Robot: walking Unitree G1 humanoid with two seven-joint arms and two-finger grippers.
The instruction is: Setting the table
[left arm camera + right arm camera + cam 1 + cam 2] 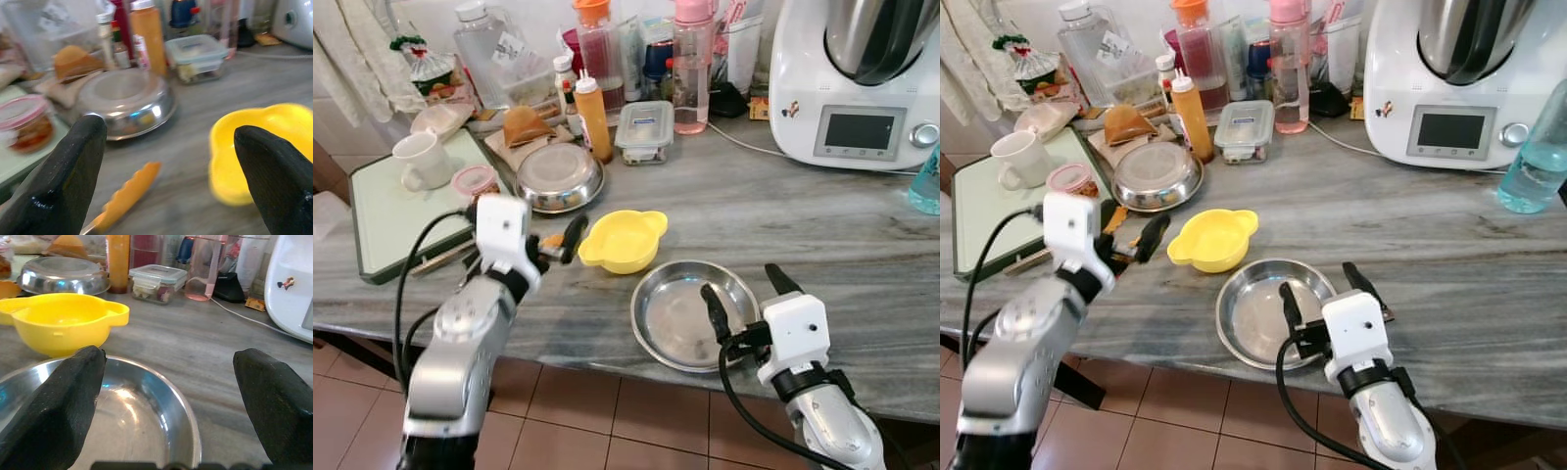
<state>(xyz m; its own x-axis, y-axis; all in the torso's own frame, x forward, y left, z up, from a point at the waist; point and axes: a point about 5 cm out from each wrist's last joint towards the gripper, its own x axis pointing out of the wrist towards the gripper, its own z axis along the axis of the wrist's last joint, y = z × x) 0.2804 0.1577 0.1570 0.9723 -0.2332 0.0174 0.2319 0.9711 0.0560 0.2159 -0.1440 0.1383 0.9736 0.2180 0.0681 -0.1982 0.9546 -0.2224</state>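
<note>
Our right gripper (741, 292) hovers spread wide, empty, over the shallow round steel plate (677, 318) at the grey stone counter's (822, 235) near edge. It's stiff, light, probably slippery; we'd pinch its rim. Our left gripper (171, 161) gapes, empty, beside the yellow plastic two-handled bowl (623, 240).

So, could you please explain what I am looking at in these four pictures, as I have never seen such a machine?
It is a humanoid robot at a kitchen counter. The two wide pictures come from cameras on its head; the other two look along each wrist between two black fingers. The left pincer is open near a yellow bowl, with an orange-tipped utensil below it. The right pincer is open over the rim of a steel plate. Neither holds anything. Behind stand a covered steel bowl, bottles, a mug and a white appliance.
</note>
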